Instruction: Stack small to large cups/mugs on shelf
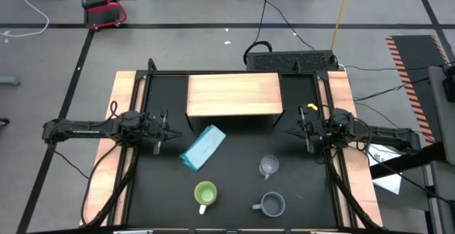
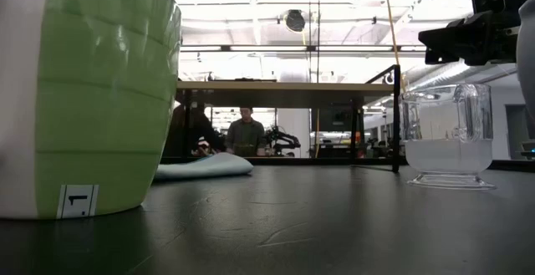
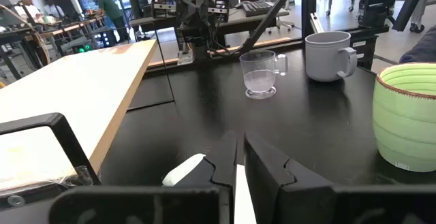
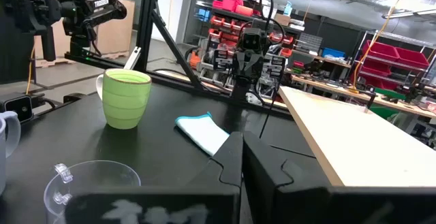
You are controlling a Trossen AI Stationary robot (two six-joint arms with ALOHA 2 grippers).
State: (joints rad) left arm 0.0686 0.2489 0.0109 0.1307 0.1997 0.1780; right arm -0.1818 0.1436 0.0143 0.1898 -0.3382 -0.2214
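Remaining unstacked on the near desk (image 1: 234, 205) are the glass cup (image 1: 269, 166), grey-blue mug (image 1: 272, 205) and green mug (image 1: 205, 193), with the far shelf (image 1: 233, 96) bare, the left tool (image 1: 161, 131) nearly closed and the right tool (image 1: 303, 129) closed, both empty.

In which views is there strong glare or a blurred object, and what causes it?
Low view: the lime-green mug with a white handle stands so close to the lens that it fills the frame's left, soft-edged; bright ceiling lights wash out the room behind the small clear glass cup. High view: even light, only faint shadows. Left wrist view: the light-wood shelf board looks overexposed.
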